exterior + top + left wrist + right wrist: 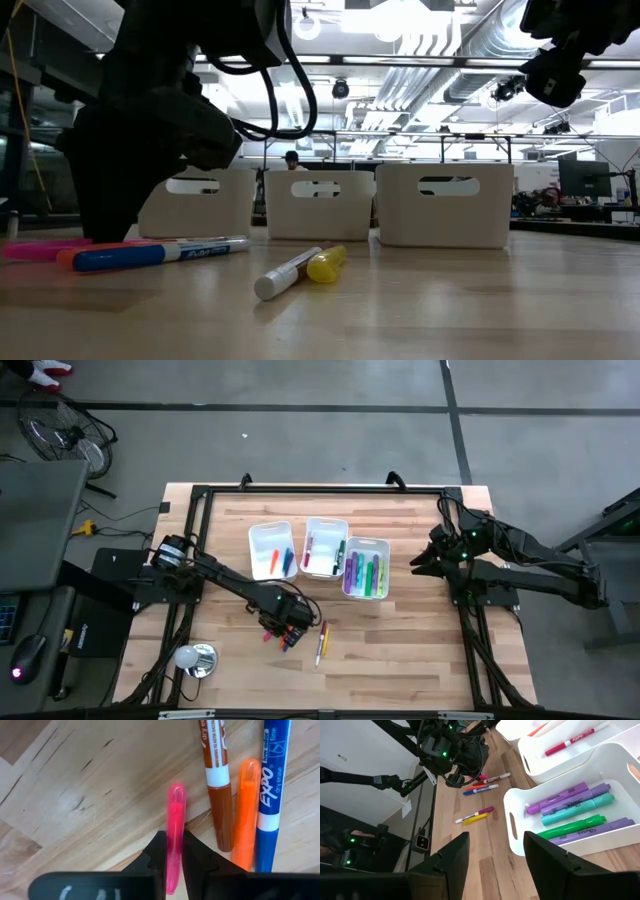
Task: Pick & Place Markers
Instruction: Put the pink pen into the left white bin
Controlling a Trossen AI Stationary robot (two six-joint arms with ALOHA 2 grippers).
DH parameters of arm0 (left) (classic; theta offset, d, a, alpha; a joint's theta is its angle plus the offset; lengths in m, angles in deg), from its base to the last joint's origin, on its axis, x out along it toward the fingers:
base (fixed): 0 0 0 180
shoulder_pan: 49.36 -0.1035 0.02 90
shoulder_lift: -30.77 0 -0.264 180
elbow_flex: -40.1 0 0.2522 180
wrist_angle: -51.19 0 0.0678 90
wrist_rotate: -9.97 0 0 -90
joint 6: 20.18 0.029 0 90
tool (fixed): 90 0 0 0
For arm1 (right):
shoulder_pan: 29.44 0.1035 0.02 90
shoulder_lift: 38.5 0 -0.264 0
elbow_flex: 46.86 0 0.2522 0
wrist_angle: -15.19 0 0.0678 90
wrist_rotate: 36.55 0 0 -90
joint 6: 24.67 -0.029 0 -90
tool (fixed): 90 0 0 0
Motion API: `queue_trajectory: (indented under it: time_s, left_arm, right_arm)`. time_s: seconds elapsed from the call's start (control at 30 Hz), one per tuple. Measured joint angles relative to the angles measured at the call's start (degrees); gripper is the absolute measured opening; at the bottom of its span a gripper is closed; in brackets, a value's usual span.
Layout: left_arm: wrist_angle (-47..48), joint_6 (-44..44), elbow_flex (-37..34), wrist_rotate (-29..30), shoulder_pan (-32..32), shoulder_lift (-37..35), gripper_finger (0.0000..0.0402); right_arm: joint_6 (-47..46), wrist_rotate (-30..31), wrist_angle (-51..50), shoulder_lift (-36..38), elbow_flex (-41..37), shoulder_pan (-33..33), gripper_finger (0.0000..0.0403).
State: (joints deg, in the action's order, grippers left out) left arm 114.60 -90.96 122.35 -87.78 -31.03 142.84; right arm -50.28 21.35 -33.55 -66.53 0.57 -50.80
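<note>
My left gripper (285, 630) points down at the near middle of the table, shut on a pink marker (175, 810). Beside that marker a brown (219, 785), an orange (246, 805) and a blue marker (272, 785) lie flat on the wood. A yellow marker (325, 264) and a white-capped one (285, 275) lie a little to the right. Three white bins (325, 547) behind them hold more markers. My right gripper (495, 850) hangs open above the table's right side, with nothing between its fingers. My left gripper pinches the pink marker's barrel (175, 832) between its two fingers (196, 855). The fingers come from above, pointing down, and lie across the marker. In the low view the marker's pink end (35, 250) lies level on the tabletop.
The right bin (580, 805) holds purple, teal and green markers; the middle bin (570, 740) holds a red one. A round silver object (196, 657) sits near the table's near left corner. Bare wood lies to the right of the loose markers.
</note>
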Motion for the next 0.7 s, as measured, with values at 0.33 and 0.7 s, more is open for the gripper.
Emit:
queue_trajectory:
  time_s: [0.33,0.7]
  left_arm:
    - [7.49,2.97,6.03,3.66,0.07,0.74,0.0026]
    - [15.82,1.33,13.28,7.48,-0.73,0.85,0.0025]
  right_arm:
    - [0.26,0.00,0.02,0.00,0.00,0.01,0.0176]
    - [0.40,-0.01,0.04,-0.01,0.00,0.02,0.0176]
